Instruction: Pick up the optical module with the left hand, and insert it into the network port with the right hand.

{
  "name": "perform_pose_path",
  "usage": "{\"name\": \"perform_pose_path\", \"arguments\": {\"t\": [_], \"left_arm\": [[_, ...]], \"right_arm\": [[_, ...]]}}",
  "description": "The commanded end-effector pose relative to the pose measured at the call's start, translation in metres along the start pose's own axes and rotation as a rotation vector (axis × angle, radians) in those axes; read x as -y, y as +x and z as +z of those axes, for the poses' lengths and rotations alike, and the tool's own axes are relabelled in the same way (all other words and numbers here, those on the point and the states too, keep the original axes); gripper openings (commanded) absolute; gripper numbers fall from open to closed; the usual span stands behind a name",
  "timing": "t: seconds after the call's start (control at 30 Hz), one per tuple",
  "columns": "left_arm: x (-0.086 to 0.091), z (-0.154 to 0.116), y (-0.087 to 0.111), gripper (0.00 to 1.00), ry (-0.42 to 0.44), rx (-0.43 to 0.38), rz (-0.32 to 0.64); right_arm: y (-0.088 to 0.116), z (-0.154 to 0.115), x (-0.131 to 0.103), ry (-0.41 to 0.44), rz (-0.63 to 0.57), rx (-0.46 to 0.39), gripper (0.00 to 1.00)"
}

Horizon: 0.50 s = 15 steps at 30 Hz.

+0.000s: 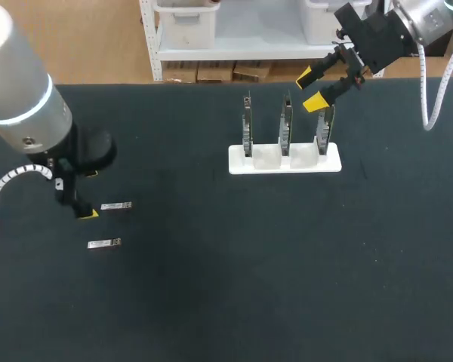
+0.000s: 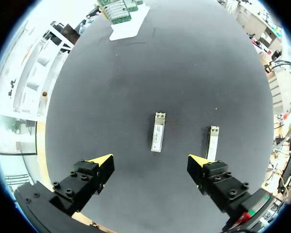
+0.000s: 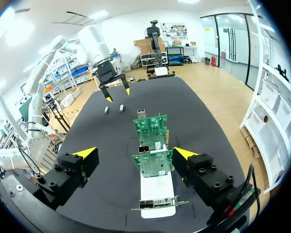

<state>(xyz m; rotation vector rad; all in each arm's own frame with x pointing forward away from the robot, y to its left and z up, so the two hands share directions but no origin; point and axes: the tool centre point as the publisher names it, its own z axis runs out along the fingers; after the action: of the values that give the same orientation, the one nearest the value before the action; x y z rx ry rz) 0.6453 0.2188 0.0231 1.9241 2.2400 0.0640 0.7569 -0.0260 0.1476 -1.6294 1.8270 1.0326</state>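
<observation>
At the left of the frame, the left gripper (image 2: pixel 150 162) hangs wide open and empty over the black table (image 1: pixel 211 286). One module (image 2: pixel 158 132) lies flat ahead between its fingers, and a second module (image 2: pixel 212 142) lies just beside one tip. At the upper right, the right gripper (image 1: pixel 311 89) (also wide open, holding nothing) hovers above the white stand (image 1: pixel 285 160) of upright circuit boards (image 1: pixel 285 124).

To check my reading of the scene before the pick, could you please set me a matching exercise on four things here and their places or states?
Things:
1. left tool
2. right tool
3. optical modules
4. circuit cards

Places or states:
A. upright in the white stand
B. open, by the card at the stand's right end
C. lying flat on the black table
D. open, over the modules

Pairs: 1-D, 2-B, 3-C, 4-A
</observation>
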Motion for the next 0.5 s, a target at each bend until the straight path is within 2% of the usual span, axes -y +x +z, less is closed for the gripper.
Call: {"name": "perform_pose_path", "arguments": {"t": [0.03,0.2,0.37,0.5], "left_arm": [[0.001,0.0,-0.004,1.0,-0.007,-0.02,-0.025],[0.002,0.007,-0.008,1.0,-0.007,-0.057,-0.054],[0.003,0.009,-0.013,1.0,-0.037,-0.049,-0.043],[0.004,0.01,-0.014,1.0,-0.03,-0.033,-0.026]], "right_arm": [[0.0,0.0,0.001,-0.003,0.0,0.0,1.0],[0.0,0.0,0.001,-0.003,0.0,0.0,1.0],[0.0,0.0,0.001,-0.003,0.0,0.0,1.0],[0.0,0.0,0.001,-0.003,0.0,0.0,1.0]]}}
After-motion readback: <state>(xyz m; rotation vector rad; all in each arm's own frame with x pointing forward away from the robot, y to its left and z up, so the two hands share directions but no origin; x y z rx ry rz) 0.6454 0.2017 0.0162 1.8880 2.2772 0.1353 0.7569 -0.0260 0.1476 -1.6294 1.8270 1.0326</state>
